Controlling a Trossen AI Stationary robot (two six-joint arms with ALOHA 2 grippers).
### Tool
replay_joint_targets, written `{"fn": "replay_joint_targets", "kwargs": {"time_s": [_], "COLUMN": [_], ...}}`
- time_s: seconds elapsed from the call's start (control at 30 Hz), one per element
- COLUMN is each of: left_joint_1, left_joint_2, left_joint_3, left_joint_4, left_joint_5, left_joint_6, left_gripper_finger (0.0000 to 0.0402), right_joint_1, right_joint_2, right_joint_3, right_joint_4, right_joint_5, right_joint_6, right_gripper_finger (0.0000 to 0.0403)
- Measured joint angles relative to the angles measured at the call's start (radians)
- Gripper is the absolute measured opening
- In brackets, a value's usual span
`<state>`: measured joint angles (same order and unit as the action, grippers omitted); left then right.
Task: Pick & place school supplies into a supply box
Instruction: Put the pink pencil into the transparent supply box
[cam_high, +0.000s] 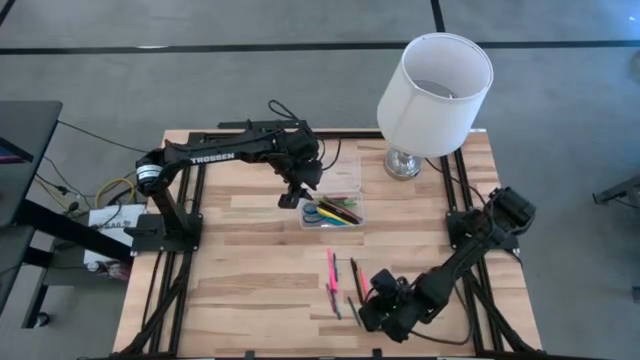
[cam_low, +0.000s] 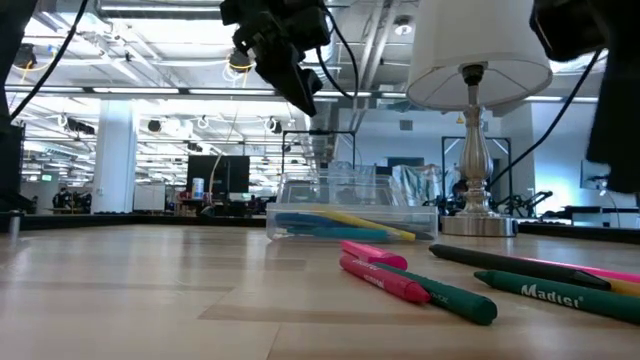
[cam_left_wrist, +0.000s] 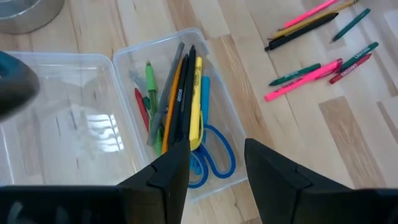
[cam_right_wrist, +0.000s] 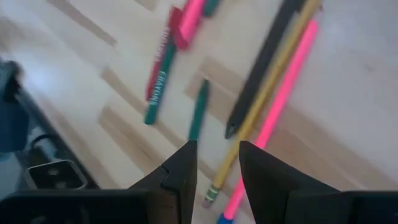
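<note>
Right gripper (cam_right_wrist: 214, 167), fingers parted and empty, poised just above the yellow pencil (cam_right_wrist: 264, 102); its touching neighbours, the black pen (cam_right_wrist: 264, 65) and pink pen (cam_right_wrist: 273, 115), could be pinched or scattered.

The left pincer (cam_high: 289, 200) hangs raised, fingers parted and empty; the right pincer (cam_high: 368, 312) points low, fingers likewise parted and empty.

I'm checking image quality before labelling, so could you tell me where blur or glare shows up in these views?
Right wrist view: motion-like blur smears the pens on the table. Left wrist view: sharp on the supply box, with pale reflections on its clear lid. Low view: the nearest markers are soft, and bright ceiling lights glare behind. High view: evenly lit.
</note>
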<state>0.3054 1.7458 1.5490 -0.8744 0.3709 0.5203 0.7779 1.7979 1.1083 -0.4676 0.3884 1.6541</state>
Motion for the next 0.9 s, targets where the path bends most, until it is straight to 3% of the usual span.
{"fn": "replay_joint_targets", "kwargs": {"time_s": [0.3, 0.9], "left_joint_1": [0.000, 0.005], "left_joint_2": [0.000, 0.000], "left_joint_3": [0.000, 0.000], "left_joint_4": [-0.034, -0.065], "left_joint_5": [0.012, 0.013], "left_joint_6": [0.015, 0.028], "left_gripper_finger": [0.0146, 0.0146], "right_joint_1": [-0.001, -0.059], "right_joint_2": [0.038, 0.104], "right_joint_3": [0.012, 0.013], "right_joint_4": [-0.112, -0.070], "right_joint_5": [-0.074, -0.169], "right_joint_6": [0.139, 0.022], "right_gripper_finger": [0.0111, 0.0111]}}
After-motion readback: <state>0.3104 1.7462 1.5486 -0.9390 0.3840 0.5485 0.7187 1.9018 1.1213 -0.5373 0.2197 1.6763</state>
